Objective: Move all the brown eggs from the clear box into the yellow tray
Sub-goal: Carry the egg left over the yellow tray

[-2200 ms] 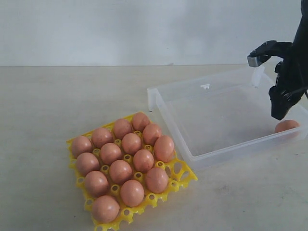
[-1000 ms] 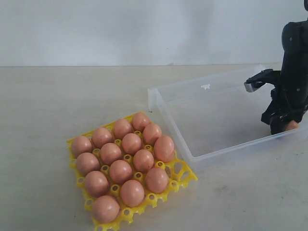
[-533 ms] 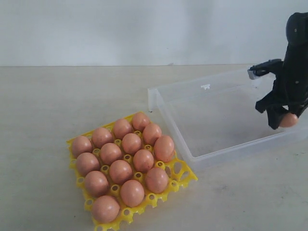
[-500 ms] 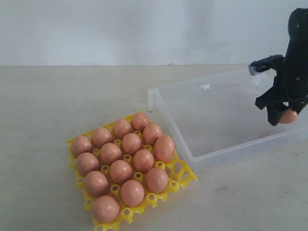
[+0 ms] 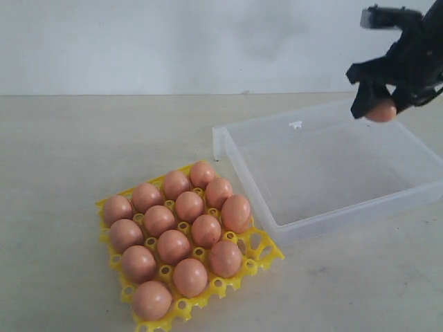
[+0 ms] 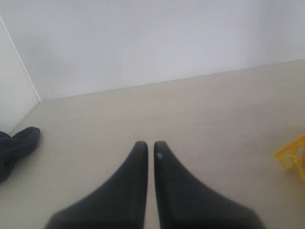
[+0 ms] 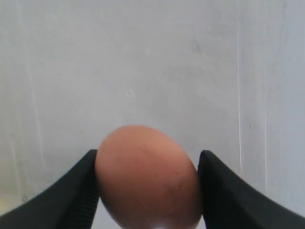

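Observation:
My right gripper is shut on a brown egg and holds it high above the far right corner of the clear box. In the right wrist view that brown egg sits clamped between the two black fingers. No egg lies in the box. The yellow tray stands at the lower left with several brown eggs in its cups; a cup at its right corner is bare. My left gripper is shut on nothing, over bare table, with a tray corner at the edge of the left wrist view.
A pale wall runs behind the table. A dark cloth-like object lies on the table at the edge of the left wrist view. The box has a small tab on its far rim.
My right gripper came down onto the last egg in the box's right corner, shut on it, and has lifted it up and slightly left. The left arm is not seen earlier.

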{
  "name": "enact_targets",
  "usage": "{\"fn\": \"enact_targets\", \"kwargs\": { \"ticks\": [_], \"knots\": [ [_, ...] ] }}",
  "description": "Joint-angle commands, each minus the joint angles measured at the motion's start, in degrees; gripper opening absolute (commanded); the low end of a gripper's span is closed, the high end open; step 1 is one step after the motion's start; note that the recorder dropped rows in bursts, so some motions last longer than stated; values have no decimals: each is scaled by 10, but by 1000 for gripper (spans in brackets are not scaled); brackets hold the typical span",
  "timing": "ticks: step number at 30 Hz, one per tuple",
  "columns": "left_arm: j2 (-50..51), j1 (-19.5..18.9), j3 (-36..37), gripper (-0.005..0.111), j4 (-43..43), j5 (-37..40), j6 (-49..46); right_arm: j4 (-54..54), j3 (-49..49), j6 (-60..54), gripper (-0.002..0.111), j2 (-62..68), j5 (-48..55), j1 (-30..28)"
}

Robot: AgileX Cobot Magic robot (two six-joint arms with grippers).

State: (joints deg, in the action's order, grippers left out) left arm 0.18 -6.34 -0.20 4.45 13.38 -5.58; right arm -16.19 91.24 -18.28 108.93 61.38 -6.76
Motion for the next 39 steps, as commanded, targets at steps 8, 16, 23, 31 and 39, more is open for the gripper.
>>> {"fn": "enact_targets", "kwargs": {
  "ticks": [8,16,23,31,39],
  "knots": [
    [-2,3,2,4,-1,-1,2,-16,-145,-5,0,-225,-320,130],
    [-2,3,2,4,-1,-1,2,-148,-367,11,0,-298,-606,307],
    [-2,3,2,4,-1,-1,2,-155,-501,214,0,-300,-822,434],
    [-2,3,2,4,-1,-1,2,402,-534,715,0,-285,-938,414],
    [-2,3,2,4,-1,-1,2,657,-534,940,0,-187,-1313,274]
  ]
}}
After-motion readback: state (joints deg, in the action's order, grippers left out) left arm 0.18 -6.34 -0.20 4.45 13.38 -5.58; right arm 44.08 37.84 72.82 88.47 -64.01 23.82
